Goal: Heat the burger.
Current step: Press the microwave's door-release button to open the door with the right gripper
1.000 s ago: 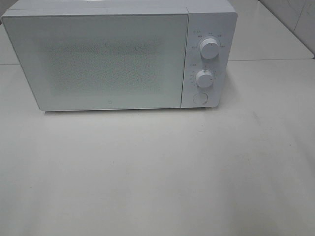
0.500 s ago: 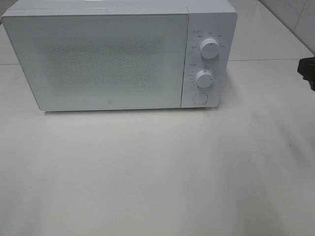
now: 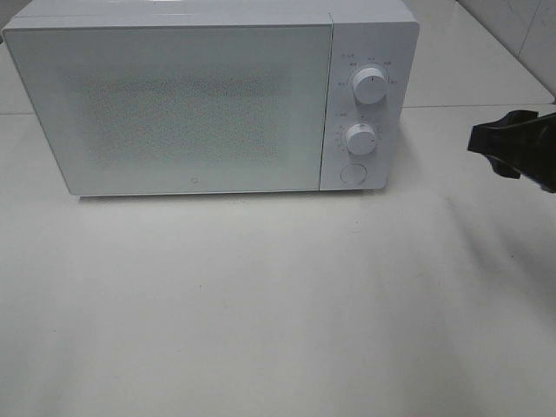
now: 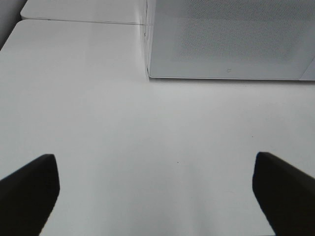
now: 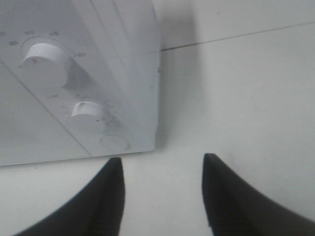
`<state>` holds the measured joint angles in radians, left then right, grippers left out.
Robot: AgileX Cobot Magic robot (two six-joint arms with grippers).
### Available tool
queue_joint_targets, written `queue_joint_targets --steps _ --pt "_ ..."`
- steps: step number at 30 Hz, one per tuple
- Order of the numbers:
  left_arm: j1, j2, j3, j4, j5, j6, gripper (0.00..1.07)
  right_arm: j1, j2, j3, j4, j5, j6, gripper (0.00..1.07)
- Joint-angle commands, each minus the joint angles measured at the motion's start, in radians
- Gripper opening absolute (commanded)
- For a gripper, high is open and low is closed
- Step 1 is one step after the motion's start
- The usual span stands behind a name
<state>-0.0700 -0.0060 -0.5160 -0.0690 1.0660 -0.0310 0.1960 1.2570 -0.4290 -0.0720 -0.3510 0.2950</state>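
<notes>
The burger is out of view in every frame. A white microwave [image 3: 191,104] stands at the back of the table with its door shut. Its control panel on the right carries two round knobs [image 3: 370,87] [image 3: 360,139] and a round button [image 3: 352,173]. My right gripper [image 3: 486,143] reaches in from the right edge, level with the lower knob and well to the right of the panel. In the right wrist view the right gripper [image 5: 162,160] is open and empty, pointing at the microwave's [image 5: 128,73] lower right corner. My left gripper [image 4: 153,157] is wide open over bare table, short of the microwave [image 4: 226,39].
The white tabletop [image 3: 261,304] stretches in front of the microwave. A seam [image 3: 469,106] between table sections runs behind and to the right of it. A tiled wall [image 3: 521,35] shows at the far right corner.
My right gripper has come into the exterior high view from the right edge and moved left toward the control panel. The microwave has not changed.
</notes>
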Motion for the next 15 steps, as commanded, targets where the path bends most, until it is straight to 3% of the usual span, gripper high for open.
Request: queue_joint_targets --steps 1,5,11,15 --pt "0.007 -0.014 0.001 -0.005 0.002 0.0 1.0 0.08 0.04 -0.001 -0.005 -0.043 0.192 0.17" --pt "0.007 -0.014 0.001 -0.005 0.002 0.0 1.0 0.166 0.084 -0.001 -0.005 -0.111 0.435 0.0" --pt "0.007 -0.014 0.001 -0.005 0.002 0.0 1.0 0.217 0.131 -0.001 0.014 -0.185 0.607 0.0" --pt "0.007 -0.014 0.001 -0.005 0.002 0.0 1.0 0.264 0.202 -0.001 0.136 -0.287 0.795 0.0"
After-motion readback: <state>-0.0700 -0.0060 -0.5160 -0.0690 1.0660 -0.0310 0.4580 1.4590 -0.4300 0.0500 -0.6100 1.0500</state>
